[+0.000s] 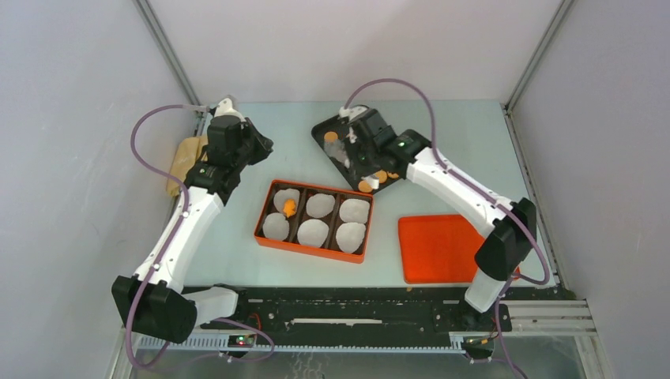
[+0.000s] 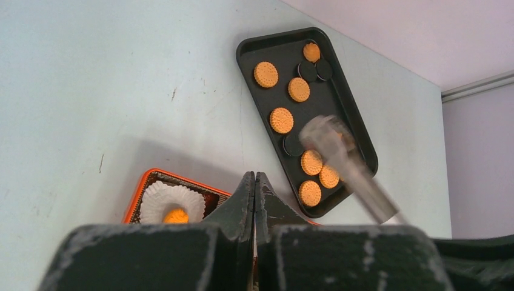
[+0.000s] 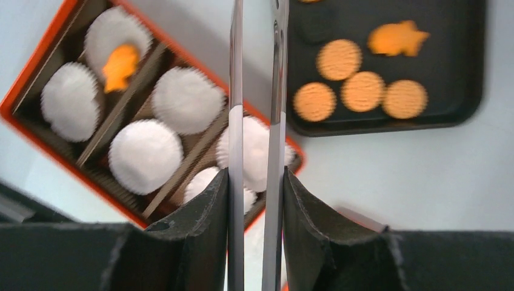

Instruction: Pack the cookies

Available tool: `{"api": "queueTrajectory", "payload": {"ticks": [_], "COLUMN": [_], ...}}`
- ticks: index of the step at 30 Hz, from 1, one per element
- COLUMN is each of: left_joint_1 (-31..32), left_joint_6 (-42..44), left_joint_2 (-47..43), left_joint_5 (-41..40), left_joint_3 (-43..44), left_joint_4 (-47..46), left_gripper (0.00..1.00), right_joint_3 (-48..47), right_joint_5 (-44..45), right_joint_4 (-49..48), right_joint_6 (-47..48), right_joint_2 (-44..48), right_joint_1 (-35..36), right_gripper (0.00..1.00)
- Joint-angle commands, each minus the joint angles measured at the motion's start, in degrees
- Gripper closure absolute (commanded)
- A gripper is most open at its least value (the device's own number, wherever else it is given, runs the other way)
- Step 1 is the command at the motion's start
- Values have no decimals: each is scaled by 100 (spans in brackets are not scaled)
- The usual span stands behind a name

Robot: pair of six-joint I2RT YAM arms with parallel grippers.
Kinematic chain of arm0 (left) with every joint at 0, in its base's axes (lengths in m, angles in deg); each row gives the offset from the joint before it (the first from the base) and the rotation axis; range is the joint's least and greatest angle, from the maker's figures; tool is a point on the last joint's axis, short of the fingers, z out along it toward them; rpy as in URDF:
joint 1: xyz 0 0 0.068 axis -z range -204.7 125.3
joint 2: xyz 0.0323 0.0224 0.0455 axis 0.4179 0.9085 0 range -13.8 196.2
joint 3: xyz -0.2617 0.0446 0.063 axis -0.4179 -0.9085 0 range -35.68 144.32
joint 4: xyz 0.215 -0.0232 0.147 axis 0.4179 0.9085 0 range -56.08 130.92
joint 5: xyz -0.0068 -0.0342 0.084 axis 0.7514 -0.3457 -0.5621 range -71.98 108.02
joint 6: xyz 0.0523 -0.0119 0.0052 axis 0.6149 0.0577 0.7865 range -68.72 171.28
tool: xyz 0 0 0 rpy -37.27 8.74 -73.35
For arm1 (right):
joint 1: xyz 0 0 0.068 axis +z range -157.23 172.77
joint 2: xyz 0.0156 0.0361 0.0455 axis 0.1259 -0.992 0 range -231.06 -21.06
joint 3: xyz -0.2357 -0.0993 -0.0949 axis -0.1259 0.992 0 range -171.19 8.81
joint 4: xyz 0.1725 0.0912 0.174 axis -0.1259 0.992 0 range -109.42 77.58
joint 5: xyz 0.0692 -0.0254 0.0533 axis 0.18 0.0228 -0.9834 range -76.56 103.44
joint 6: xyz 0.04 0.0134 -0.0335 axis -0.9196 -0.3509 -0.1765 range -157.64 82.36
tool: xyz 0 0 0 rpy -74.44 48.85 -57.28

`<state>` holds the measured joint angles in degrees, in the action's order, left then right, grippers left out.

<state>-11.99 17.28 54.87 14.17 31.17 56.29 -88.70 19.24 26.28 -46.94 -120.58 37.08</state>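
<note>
The left arm (image 1: 186, 229) reached from its base at seven o'clock in the overhead view toward twelve. Its wrist was bent so that the left tool (image 2: 254, 182) pointed toward two o'clock, fingers pressed flat together with nothing between them. The right arm (image 1: 458, 185) ran from its base at five o'clock toward ten. The right tool (image 3: 256, 182) clamped a pair of metal tongs (image 3: 236, 91), its pads squeezing the two blades, which stood slightly apart.
</note>
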Motion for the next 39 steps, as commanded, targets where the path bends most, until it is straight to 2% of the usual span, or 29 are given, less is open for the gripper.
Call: {"api": "queueTrajectory", "payload": {"ticks": [1,7,13,23,29,31,35,39], "left_joint_1": [-35,-38,-36,-48,-70,-83,-84,-79], "left_joint_6": [110,102,120,182,192,187,157,151], "left_joint_2": [40,99,117,195,246,257,284,317], "left_joint_5": [114,188,174,115,124,151,206,249], "left_joint_3": [-67,-91,-89,-85,-56,-48,-58,-58], "left_joint_4": [-158,-189,-207,-216,-207,-207,-250,-254], "left_gripper": [100,100,100,99,99,99,99,99], "right_joint_3": [-16,127,-166,-677,-656,-603,-550,-759], "right_joint_5": [911,1232,948,728,452,464,559,564], "right_joint_4": [12,-119,-301,-366,-418,-417,-455,-386], "right_joint_6": [77,58,-53,-96,-142,-142,-129,-167], "right_joint_2": [250,-262,-851,-1630,-1495,-1406,-1453,-1701], "right_joint_1": [-329,-595,-894,-1124,-1094,-1083,-1095,-1113], "right_gripper": [90,87,86,76,75,70,55,47]}}
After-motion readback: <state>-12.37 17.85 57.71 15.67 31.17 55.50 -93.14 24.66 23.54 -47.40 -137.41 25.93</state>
